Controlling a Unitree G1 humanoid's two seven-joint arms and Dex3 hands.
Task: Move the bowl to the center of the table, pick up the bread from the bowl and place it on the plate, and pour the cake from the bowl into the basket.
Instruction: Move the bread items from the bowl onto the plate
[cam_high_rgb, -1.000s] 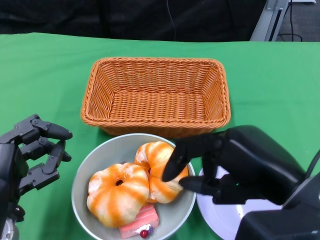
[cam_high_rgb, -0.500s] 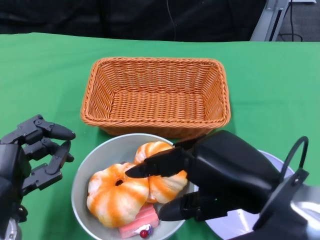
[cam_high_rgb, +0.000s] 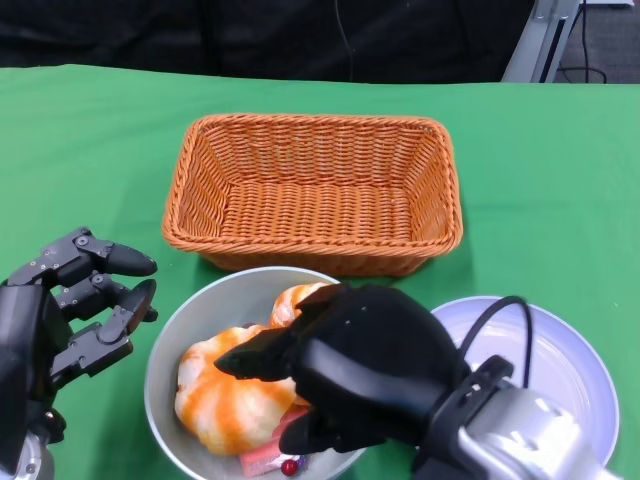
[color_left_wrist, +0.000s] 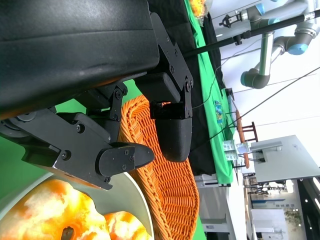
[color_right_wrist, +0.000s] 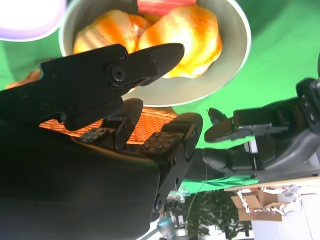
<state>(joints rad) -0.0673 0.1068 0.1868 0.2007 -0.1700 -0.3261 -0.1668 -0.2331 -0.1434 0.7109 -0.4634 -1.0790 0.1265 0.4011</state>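
We judge the bread step to be in hand: the bowl (cam_high_rgb: 165, 375) already sits toward the middle of the bench (cam_high_rgb: 90, 150), just in front of the basket (cam_high_rgb: 312, 190), and both pieces of bread are in it. Our right hand (cam_high_rgb: 345, 375) hangs low over the bowl, its fingers (cam_high_rgb: 250, 358) apart and reaching across the bread beneath it; the right wrist view shows the fingertips spread above the bread with nothing between them, so we hold nothing yet. The larger bread (cam_high_rgb: 215, 395) lies under and just past our fingertips, the smaller bread (cam_high_rgb: 295, 300) peeks out on the basket side of the hand, and the pink cake (cam_high_rgb: 265, 460) shows beneath the hand at the bowl's near edge. The plate (cam_high_rgb: 560, 370) waits just beside the bowl, on the forearm side of our right hand. Our left hand (cam_high_rgb: 70, 310) hovers beside the bowl's outer rim, fingers curled apart, touching nothing that we can see. Next, we think, the right hand must lower and wrap one bread without dragging the cake, then lift and carry it to the plate.
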